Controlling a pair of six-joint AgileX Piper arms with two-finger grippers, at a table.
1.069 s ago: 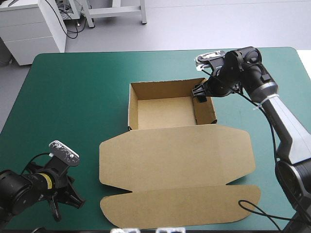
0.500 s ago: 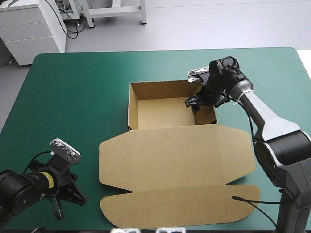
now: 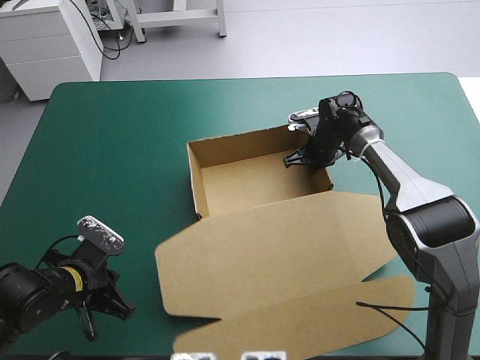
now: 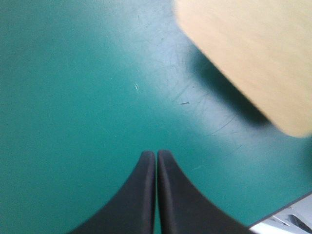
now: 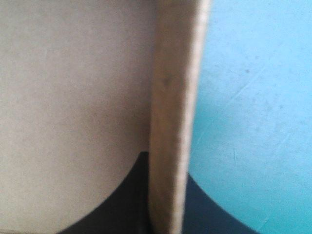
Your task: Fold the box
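The brown box (image 3: 247,184) stands as an open tray mid-table, turned a little askew, its lid (image 3: 277,251) lying flat toward the near edge. My right gripper (image 3: 308,159) is at the tray's far right corner, shut on the right wall. In the right wrist view that wall (image 5: 173,97) runs upright between the black fingers (image 5: 119,195), with the tray's inside on one side and teal-green cover on the other. My left gripper (image 3: 101,315) hovers low at the near left, shut and holding nothing (image 4: 156,154). A rounded corner of the lid (image 4: 248,53) shows ahead of it.
The lid's front flap (image 3: 300,319) reaches the table's near edge. Teal-green cover (image 3: 112,150) stretches between the box and the left edge. The left gripper sits close to the near left corner of the table.
The right gripper has closed on the tray's right wall. The whole box has swung askew, the tray's left corner moving left and the lid's front flap sliding toward the near right.
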